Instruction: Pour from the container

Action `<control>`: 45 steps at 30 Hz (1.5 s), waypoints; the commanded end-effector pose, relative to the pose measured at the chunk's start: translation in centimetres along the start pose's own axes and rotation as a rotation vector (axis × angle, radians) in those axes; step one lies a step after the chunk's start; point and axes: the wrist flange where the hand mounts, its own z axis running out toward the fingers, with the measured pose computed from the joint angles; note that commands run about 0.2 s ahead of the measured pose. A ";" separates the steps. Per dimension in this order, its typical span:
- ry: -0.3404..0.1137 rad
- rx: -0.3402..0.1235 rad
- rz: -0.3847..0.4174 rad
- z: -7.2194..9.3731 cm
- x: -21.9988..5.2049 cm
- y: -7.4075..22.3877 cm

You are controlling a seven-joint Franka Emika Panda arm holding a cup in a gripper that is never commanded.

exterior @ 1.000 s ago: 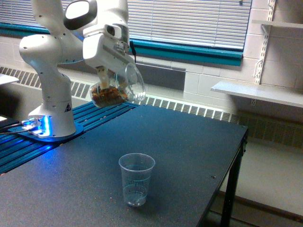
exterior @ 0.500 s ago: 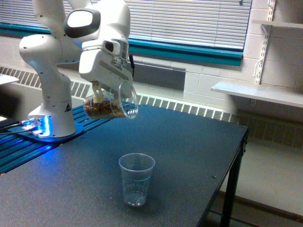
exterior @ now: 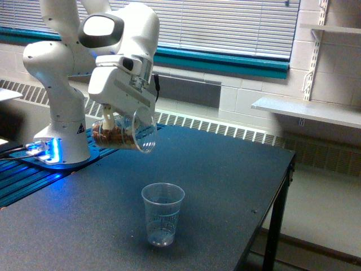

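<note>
Gripper (exterior: 115,119): clamped on the container, far left over the table
Container (exterior: 125,134): long axis near level, mouth facing right and slightly down; brown pieces at its closed end
Smaller cup (exterior: 162,214): upright, near centre

Just one view here, an exterior cam a bit above the table (exterior: 225,169), fairly close, looking across it toward the arm (exterior: 62,73), the blinds (exterior: 225,25) and the wall behind. No second view.

Small clear empty cup (exterior: 162,214) upright on dark table (exterior: 225,175), wall shelf (exterior: 307,110) beyond.
</note>
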 end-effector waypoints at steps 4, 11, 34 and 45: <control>-0.013 -0.055 0.013 0.8 -0.1 -0.4; -0.035 -0.088 0.003 1.3 -0.6 -0.7; -0.062 -0.196 -0.049 1.9 -1.5 -2.9; -0.062 -0.234 -0.078 1.5 -1.8 -3.8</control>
